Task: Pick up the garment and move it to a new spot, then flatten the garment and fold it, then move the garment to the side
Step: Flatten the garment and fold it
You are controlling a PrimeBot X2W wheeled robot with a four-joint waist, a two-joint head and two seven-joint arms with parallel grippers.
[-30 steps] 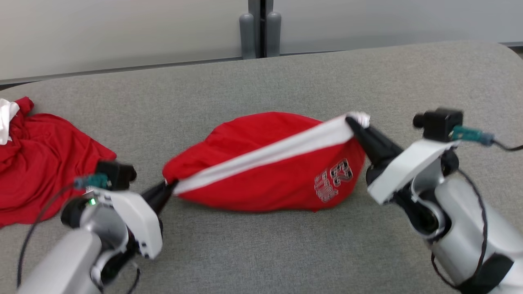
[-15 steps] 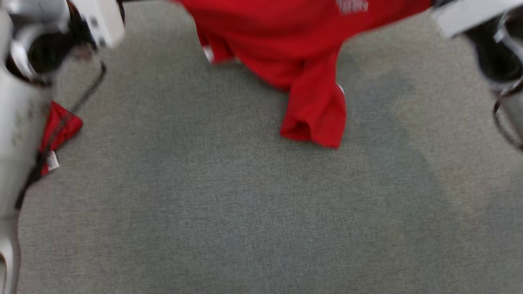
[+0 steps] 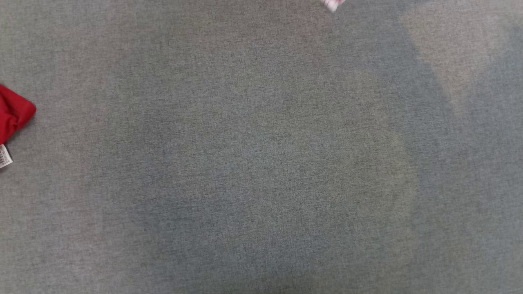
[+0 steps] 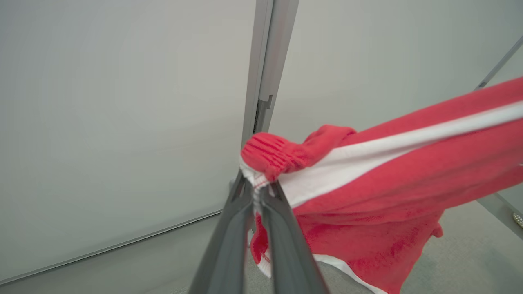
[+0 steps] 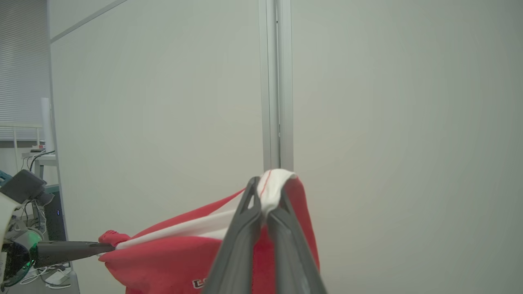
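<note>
The garment is red with a white stripe and grey lettering, and it hangs stretched in the air in front of pale wall panels. My left gripper is shut on one bunched end, where a ribbed red cuff bulges over the fingertips. My right gripper is shut on the white band at the other end, and the garment sags away to the left. In the right wrist view my left gripper pinches the far end. A blurred pale scrap shows at the top edge of the head view.
The head view looks down on the grey fabric table top. A second red cloth with a white label lies at its left edge. A vertical metal post joins the wall panels behind the garment.
Both grippers have lifted the garment off the table and up out of the head view. The head camera has tilted down, so the whole picture has shifted.
</note>
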